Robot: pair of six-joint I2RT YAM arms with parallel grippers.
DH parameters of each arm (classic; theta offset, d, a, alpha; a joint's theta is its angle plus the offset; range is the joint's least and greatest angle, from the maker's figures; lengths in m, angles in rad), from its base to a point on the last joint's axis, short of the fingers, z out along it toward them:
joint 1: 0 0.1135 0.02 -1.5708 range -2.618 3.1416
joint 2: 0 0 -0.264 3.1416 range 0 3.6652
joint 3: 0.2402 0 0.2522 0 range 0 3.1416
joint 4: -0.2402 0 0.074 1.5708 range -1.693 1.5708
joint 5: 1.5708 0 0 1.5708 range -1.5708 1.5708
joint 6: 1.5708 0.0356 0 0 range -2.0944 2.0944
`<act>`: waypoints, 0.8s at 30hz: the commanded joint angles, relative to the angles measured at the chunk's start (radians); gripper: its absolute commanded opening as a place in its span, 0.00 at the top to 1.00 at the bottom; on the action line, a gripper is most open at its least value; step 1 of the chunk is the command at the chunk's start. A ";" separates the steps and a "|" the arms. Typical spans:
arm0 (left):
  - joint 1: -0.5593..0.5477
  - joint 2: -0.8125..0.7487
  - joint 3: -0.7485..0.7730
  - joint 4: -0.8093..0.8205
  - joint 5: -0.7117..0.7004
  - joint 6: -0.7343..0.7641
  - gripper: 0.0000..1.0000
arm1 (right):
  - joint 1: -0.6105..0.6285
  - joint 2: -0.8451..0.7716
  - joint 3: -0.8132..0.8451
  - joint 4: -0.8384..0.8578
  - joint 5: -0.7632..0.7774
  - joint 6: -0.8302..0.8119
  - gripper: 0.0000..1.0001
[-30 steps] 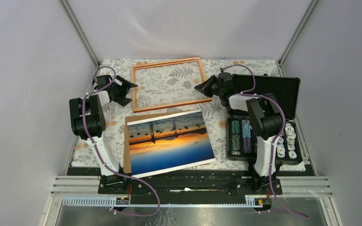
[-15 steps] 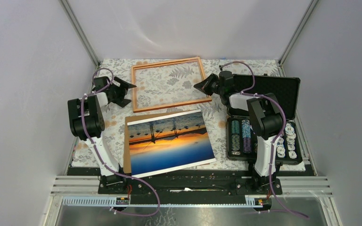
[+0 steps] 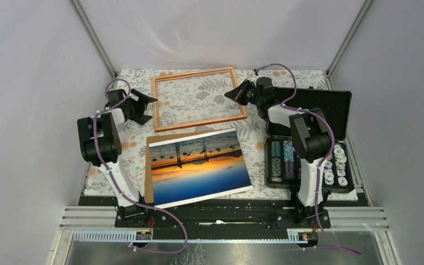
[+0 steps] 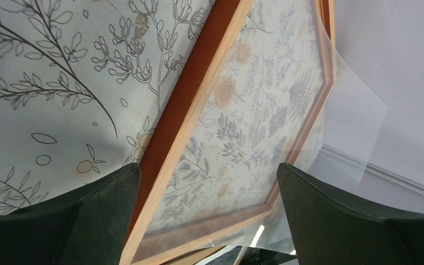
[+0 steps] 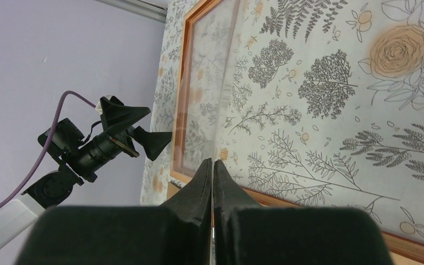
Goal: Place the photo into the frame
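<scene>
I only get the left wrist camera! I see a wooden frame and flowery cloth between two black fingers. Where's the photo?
Observer: The photo lies face up outside the frame, on its near side, on top of a brown board.
Operator: What's the other gripper doing?
Observer: The right gripper is shut, its tips at the frame's right edge. I can't tell if it pinches the clear sheet.
Operator: Anything else on the table?
Observer: A black case of chips, lid open, sits on the right side.
</scene>
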 commanded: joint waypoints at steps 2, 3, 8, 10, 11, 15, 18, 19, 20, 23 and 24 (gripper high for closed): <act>0.016 -0.056 -0.007 0.041 0.006 0.000 0.01 | 0.004 0.034 0.087 0.026 -0.064 -0.065 1.00; 0.016 -0.057 -0.008 0.044 0.008 -0.001 0.01 | 0.004 0.041 0.102 0.014 -0.066 -0.071 1.00; 0.015 -0.054 -0.012 0.053 0.013 -0.008 0.01 | 0.003 0.062 0.145 -0.019 -0.077 -0.091 1.00; 0.015 -0.050 -0.013 0.058 0.016 -0.012 0.01 | 0.002 0.067 0.155 -0.024 -0.085 -0.096 1.00; 0.015 -0.048 -0.013 0.061 0.021 -0.015 0.01 | 0.003 0.071 0.164 -0.029 -0.090 -0.101 1.00; 0.014 -0.043 -0.012 0.062 0.026 -0.016 0.01 | -0.002 0.085 0.194 -0.045 -0.105 -0.127 1.00; 0.013 -0.043 -0.012 0.063 0.025 -0.015 0.01 | -0.011 0.100 0.216 -0.056 -0.109 -0.132 1.00; 0.012 -0.043 -0.012 0.062 0.026 -0.015 0.01 | -0.012 0.107 0.228 -0.059 -0.111 -0.133 1.00; 0.011 -0.043 -0.012 0.062 0.025 -0.014 0.01 | -0.015 0.116 0.238 -0.060 -0.115 -0.132 1.00; 0.008 -0.040 -0.010 0.062 0.026 -0.013 0.01 | -0.017 0.138 0.269 -0.059 -0.133 -0.140 1.00; 0.007 -0.039 -0.010 0.062 0.026 -0.014 0.01 | -0.017 0.146 0.278 -0.058 -0.136 -0.146 1.00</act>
